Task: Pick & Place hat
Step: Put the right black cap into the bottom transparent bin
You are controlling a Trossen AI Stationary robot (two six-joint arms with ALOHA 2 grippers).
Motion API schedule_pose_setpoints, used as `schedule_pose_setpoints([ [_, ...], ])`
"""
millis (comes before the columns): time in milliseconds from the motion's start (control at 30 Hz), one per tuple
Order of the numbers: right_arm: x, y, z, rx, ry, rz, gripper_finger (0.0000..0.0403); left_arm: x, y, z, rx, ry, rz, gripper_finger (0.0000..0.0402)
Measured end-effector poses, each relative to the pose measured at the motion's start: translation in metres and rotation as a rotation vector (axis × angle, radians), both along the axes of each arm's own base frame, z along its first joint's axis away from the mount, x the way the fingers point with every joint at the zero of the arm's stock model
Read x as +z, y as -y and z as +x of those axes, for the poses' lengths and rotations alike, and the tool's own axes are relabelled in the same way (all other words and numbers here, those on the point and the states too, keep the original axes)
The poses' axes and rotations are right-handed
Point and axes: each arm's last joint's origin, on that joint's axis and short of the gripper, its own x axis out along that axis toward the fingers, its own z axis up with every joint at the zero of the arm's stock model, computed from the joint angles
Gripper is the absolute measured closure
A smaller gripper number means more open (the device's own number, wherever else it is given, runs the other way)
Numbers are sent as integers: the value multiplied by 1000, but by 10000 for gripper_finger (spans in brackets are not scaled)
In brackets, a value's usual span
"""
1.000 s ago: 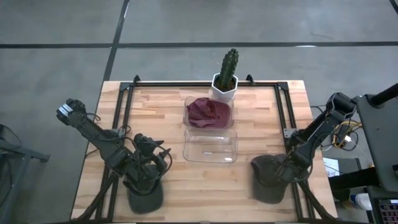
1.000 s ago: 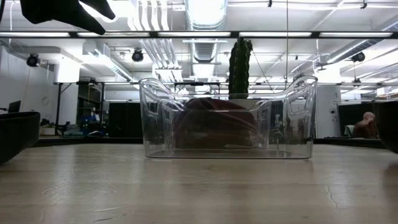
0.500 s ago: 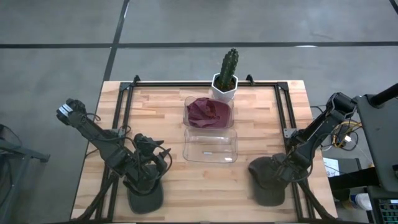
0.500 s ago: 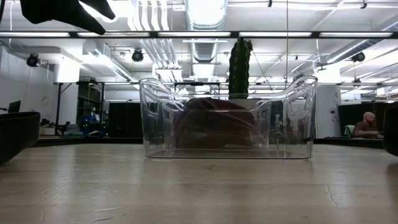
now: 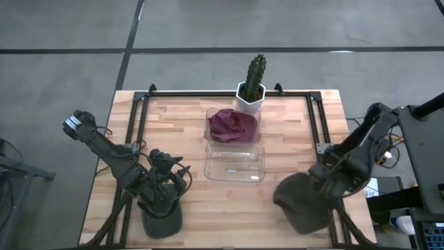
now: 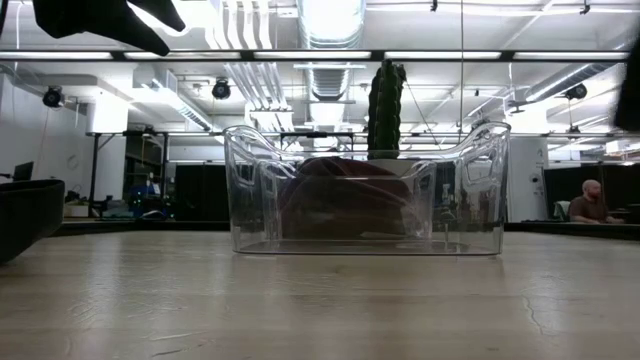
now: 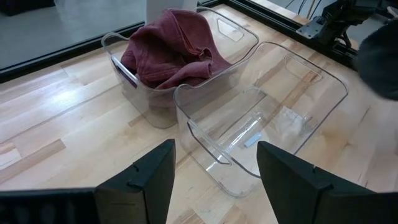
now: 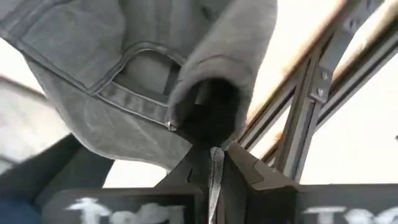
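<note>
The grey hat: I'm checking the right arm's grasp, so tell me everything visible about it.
The grey hat is a dark grey cap of denim-like cloth with stitched seams and a band. It hangs limp from the right gripper, whose fingers pinch a fold of its fabric. In the high view it sits over the table's front right corner, near the empty clear bin.

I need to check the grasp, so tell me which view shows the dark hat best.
The right wrist view: the hat fills it, pinched in the right end effector. The high view shows the whole hat. The left wrist view catches only a dark edge. The low view misses it.
</note>
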Motion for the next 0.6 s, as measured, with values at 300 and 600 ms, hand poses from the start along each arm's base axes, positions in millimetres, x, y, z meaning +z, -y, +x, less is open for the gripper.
schedule_pose_setpoints([
  [300, 84, 19, -1, 267, 376, -100, 391, 0, 0, 0, -8, -8, 11, 184],
  [600, 112, 56, 22, 533, 575, -299, 391, 0, 0, 0, -11, -12, 16, 184],
])
